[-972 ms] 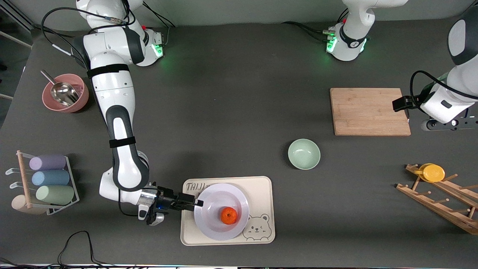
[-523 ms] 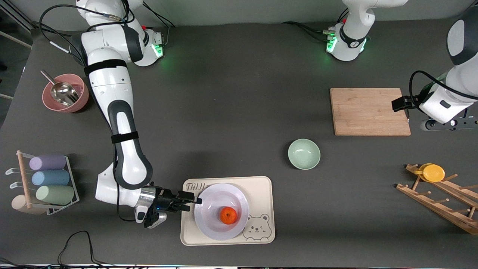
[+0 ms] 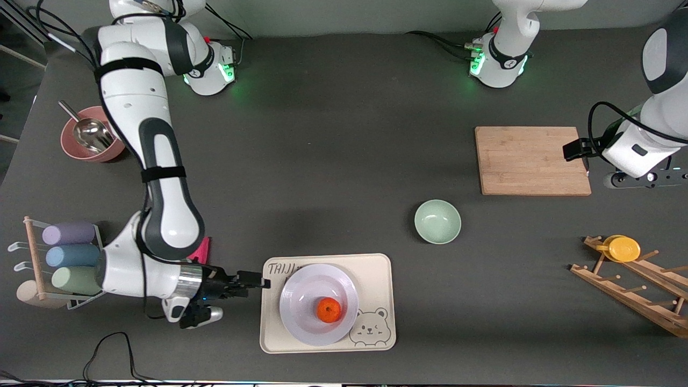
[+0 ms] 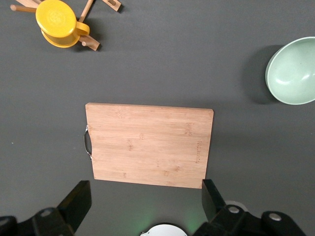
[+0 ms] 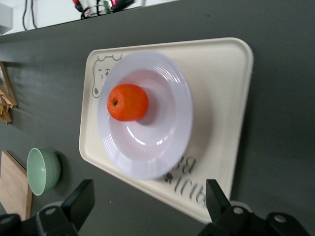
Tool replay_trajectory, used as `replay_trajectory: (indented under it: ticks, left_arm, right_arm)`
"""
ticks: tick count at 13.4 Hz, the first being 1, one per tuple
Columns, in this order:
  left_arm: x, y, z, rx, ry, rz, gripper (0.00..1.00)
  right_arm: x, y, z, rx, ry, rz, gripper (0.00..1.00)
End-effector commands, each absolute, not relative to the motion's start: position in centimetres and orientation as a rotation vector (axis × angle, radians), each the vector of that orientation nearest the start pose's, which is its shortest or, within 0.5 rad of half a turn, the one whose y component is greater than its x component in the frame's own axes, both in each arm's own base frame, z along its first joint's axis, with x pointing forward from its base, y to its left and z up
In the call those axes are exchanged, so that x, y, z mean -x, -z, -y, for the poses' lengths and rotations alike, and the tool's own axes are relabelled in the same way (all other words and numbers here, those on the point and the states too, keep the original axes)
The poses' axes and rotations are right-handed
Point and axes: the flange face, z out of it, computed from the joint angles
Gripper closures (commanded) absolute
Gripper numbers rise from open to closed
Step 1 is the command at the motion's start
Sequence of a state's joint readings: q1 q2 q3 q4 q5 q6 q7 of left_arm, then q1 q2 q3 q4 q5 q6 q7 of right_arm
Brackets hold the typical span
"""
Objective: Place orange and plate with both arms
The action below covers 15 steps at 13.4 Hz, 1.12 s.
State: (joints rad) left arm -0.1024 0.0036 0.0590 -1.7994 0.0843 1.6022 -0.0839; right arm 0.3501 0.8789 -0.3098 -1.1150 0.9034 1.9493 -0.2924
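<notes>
A dark grey matte table (image 3: 333, 161) is seen from above, with both arm bases at its farther edge and cables along its edges; going from the right arm's end, a pink bowl (image 3: 115, 146) with a metal scoop (image 3: 91, 133) is found, and nearer the camera a rack (image 3: 32, 258) of lilac, blue and green cups (image 3: 72, 257); a magenta scrap (image 3: 201, 250) is partly hidden under the right arm. The right gripper (image 3: 262, 281) is rising well above the table, just beside the tray's (image 3: 376, 279) end, its fingers spread apart and holding nothing, clear of the plate (image 3: 301, 301). The plate is a glossy white, faintly lilac round with a ribbed wide rim, set on the cream bear tray; the orange (image 3: 329, 310), small, bright and round, is seated in the plate's shallow centre. Toward the left arm's end a pale green bowl (image 3: 437, 221) is placed, then a bamboo board (image 3: 532, 160); the left gripper (image 4: 142, 209) is held over the board's edge, fingers wide apart, waiting; a wooden peg rack (image 3: 639, 290) bearing a yellow cup (image 3: 622, 248) is seen last.
</notes>
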Motion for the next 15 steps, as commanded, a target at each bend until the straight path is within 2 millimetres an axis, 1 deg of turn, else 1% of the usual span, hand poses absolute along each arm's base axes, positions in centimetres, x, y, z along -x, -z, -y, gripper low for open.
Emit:
replay_trajectory:
  ticks: [1,2,3,4,5,6,7,9,10,11,13,14,15]
  left_arm:
    - [-54.0,-51.8,2.1,3.032,-0.277,0.042,0.0]
    - [-53.9,-51.8,2.4,3.035,-0.253,0.038,0.0]
    - [-53.7,-51.5,2.5,3.035,-0.25,0.041,0.0]
    - [-53.4,-51.6,2.8,3.037,-0.233,0.038,0.0]
    - [-53.2,-51.7,2.8,3.04,-0.213,0.037,0.0]
    - [-53.0,-52.4,2.8,3.046,-0.188,0.04,0.0]
    - [-52.7,-53.0,2.8,3.062,-0.172,0.047,0.0]
    - [-51.1,-54.6,2.8,3.098,-0.117,0.064,0.0]
    - [-50.4,-55.3,2.9,3.101,-0.093,0.083,0.0]
    - [-50.1,-56.0,3.2,3.1,-0.085,0.094,0.0]
    - [-50.1,-57.1,3.2,3.099,-0.073,0.095,0.0]
    - [-50.2,-57.7,3.1,3.098,-0.068,0.098,0.0]
    - [-50.3,-58.0,3.0,3.099,-0.058,0.096,0.0]
  right_arm:
    - [-71.7,-37.9,-11.9,2.654,-0.016,-0.01,0.0]
    - [-70.6,-40.3,-10.3,2.727,-0.024,-0.056,0.0]
    - [-69.5,-42.4,-9.1,2.814,-0.036,-0.144,0.0]
    - [-68.7,-44.2,-8.2,2.897,-0.044,-0.238,0.0]
    - [-68.2,-45.5,-7.7,2.939,-0.061,-0.317,0.0]
    - [-67.6,-46.9,-7.1,2.941,-0.065,-0.35,0.0]
    - [-67.2,-48.0,-5.8,2.937,-0.074,-0.375,0.0]
    - [-65.9,-50.8,-3.7,2.923,-0.087,-0.457,0.0]
    - [-65.5,-52.1,-3.3,2.922,-0.067,-0.484,0.0]
    - [-64.7,-53.3,-2.7,2.957,-0.071,-0.488,0.0]
    - [-63.0,-55.7,-1.4,2.982,-0.103,-0.497,0.0]
    - [-62.2,-56.6,0.1,2.982,-0.122,-0.537,0.0]
    - [-61.4,-57.5,0.7,2.978,-0.146,-0.545,0.0]
